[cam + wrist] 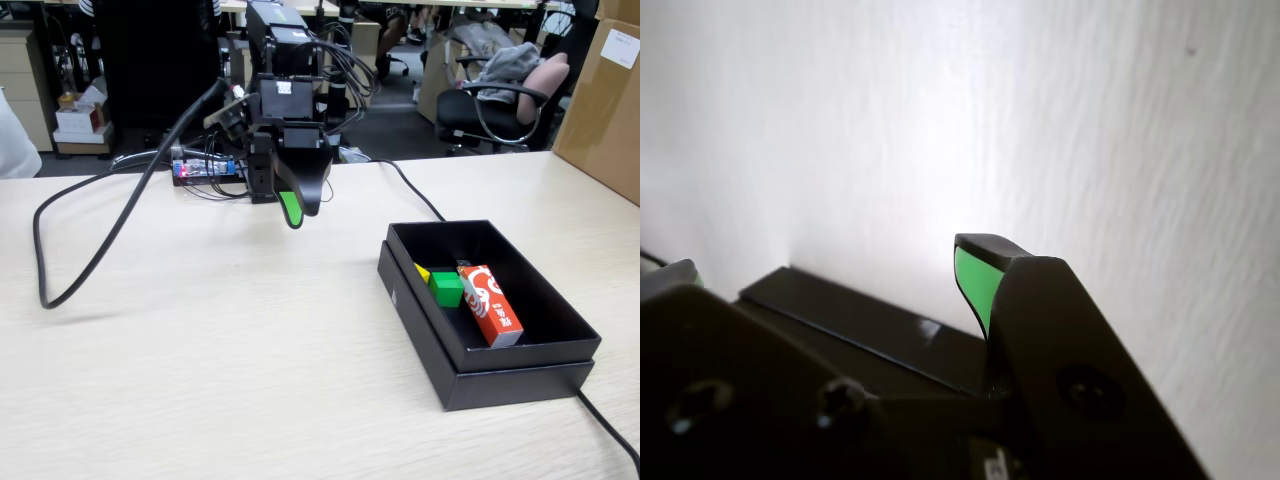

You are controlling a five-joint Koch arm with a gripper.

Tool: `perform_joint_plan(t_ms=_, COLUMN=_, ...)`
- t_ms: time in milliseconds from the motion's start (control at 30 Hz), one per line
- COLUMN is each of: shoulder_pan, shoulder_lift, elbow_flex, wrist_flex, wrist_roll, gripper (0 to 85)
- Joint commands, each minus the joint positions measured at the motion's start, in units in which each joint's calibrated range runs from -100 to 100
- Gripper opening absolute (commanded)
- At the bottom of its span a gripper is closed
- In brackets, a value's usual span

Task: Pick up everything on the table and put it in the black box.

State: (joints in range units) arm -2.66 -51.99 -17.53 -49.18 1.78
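Fixed view: the green cube (446, 289), yellow cube (423, 272) and red carton (490, 304) are seen lying inside the black box (480, 375), right of the empty pincer (291, 210), whose opening cannot be told, above bare tabletop (200, 380).

The fixed view stands at the near edge of the table (200, 370), raised a little and looking across it at the arm, which faces the camera, with the black box (480, 345) at right and an office behind. The wrist view rides just behind the claw (975, 275), very close, looking down past a green-lined fingertip (975, 280) at pale, washed-out tabletop. Both views share the claw and the bare table below it.
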Motion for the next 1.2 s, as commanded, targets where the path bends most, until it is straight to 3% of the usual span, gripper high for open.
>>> perform_joint_plan(t_ms=0, shoulder_pan=0.2, shoulder_lift=-7.4, elbow_flex=-2.0, wrist_flex=-0.4, wrist_roll=-0.2, gripper=49.3)
perform_joint_plan(t_ms=433, shoulder_pan=0.9, shoulder_lift=-27.8, elbow_flex=-23.8, wrist_flex=-0.4, wrist_roll=-0.4, gripper=49.7)
perform_joint_plan(t_ms=1167, shoulder_pan=1.0, shoulder_lift=-46.2, elbow_flex=-41.6, wrist_flex=2.0, wrist_roll=-1.7, gripper=49.6)
